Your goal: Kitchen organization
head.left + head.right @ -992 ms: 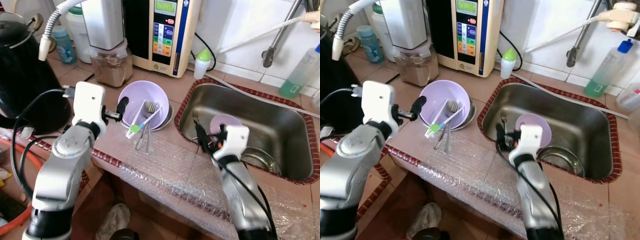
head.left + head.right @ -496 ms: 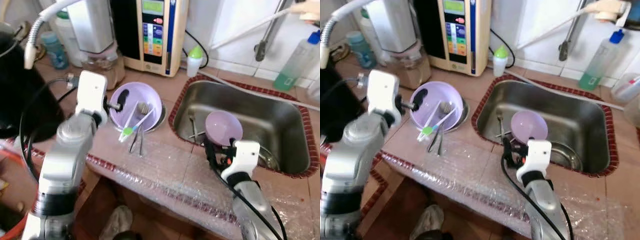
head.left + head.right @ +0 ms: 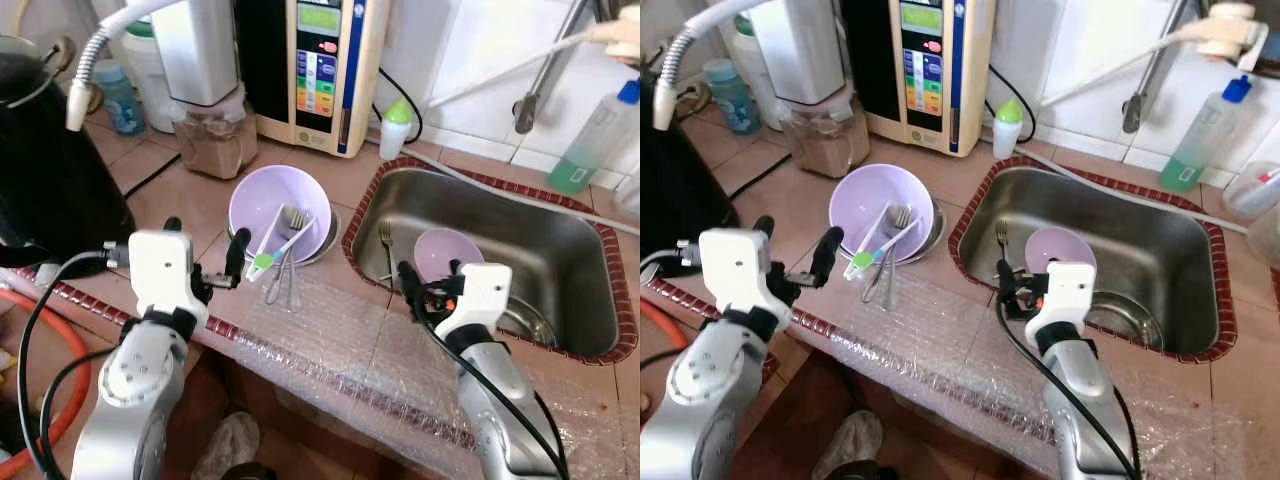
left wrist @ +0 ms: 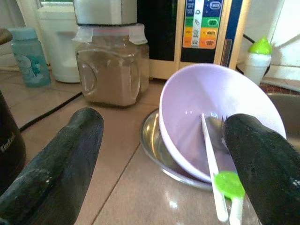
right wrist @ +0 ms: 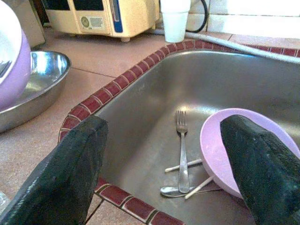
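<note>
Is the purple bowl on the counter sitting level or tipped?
Tipped. The purple bowl leans in a steel dish, one rim raised, with utensils resting in it.

The kitchen is brightly lit by daylight. White glare is seen on the wall tiles [image 3: 470,40] and shiny spots in the sink [image 3: 1140,240]. In the wrist views, the black fingers [image 4: 56,159] are fairly sharp.

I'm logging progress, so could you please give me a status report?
Both claws open, empty: left claw beside purple bowl, right claw at sink edge. Fork in sink. Nothing blocking.
</note>
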You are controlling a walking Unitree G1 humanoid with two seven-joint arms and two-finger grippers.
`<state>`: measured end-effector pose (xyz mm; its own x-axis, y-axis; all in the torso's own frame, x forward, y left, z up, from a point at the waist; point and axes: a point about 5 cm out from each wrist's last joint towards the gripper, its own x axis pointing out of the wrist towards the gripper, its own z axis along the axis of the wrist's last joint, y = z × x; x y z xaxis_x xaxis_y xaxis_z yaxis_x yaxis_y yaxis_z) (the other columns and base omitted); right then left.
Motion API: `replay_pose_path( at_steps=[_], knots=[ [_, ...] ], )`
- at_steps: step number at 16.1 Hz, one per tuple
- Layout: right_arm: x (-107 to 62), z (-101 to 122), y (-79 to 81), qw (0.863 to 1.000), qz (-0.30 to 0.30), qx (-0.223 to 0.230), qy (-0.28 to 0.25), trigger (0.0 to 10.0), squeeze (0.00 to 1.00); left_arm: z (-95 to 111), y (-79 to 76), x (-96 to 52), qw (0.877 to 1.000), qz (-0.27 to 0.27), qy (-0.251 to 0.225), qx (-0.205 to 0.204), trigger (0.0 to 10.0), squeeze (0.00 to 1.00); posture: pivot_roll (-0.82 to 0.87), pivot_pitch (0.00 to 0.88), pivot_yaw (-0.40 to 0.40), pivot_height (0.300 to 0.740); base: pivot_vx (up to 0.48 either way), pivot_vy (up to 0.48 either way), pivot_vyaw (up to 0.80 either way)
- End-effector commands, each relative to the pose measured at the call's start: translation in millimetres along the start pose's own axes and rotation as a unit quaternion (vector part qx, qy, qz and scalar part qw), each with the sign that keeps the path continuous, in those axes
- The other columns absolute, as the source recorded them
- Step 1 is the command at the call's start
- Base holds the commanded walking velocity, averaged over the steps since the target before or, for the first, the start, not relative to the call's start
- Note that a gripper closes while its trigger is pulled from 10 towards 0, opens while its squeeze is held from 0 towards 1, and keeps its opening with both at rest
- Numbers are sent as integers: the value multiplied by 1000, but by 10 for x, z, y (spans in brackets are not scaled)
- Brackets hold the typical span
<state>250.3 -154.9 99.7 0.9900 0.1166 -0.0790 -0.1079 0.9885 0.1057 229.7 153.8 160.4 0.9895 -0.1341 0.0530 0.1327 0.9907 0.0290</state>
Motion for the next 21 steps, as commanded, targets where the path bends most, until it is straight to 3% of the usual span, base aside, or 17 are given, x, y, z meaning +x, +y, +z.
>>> replay_pose_path(
  at_steps=[1,3,5,7,15,20,21],
  knots=[
    [21,-4,-12,1000,-7,-1,2,10000,0,47,-42,-16,1000,-14,-15,2,10000,0,45,0,-18,740,0,0,0],
    [61,4,25,1000,0,-4,-2,10000,0,-23,-95,-53,999,-32,-12,-2,10000,0,47,0,-23,740,0,0,0],
    [144,64,66,1000,8,-3,-13,10000,0,-131,-202,-14,998,-67,0,-13,10000,0,36,0,-25,740,0,0,0],
    [161,71,58,1000,10,-7,-15,10000,0,-203,-229,41,997,-69,6,-27,10000,0,31,0,-27,740,0,0,0],
    [194,127,39,1000,14,-14,-24,10000,0,-466,-283,257,990,-87,47,-98,10000,0,-16,0,-34,740,0,0,0],
    [189,123,34,1000,11,-13,-23,10000,0,-506,-277,293,990,-86,53,-94,9725,0,-21,0,-28,740,0,0,0],
    [193,125,39,1000,11,-13,-24,10000,0,-503,-267,293,991,-82,50,-94,3882,0,-21,0,-28,740,0,0,0]
  ],
)
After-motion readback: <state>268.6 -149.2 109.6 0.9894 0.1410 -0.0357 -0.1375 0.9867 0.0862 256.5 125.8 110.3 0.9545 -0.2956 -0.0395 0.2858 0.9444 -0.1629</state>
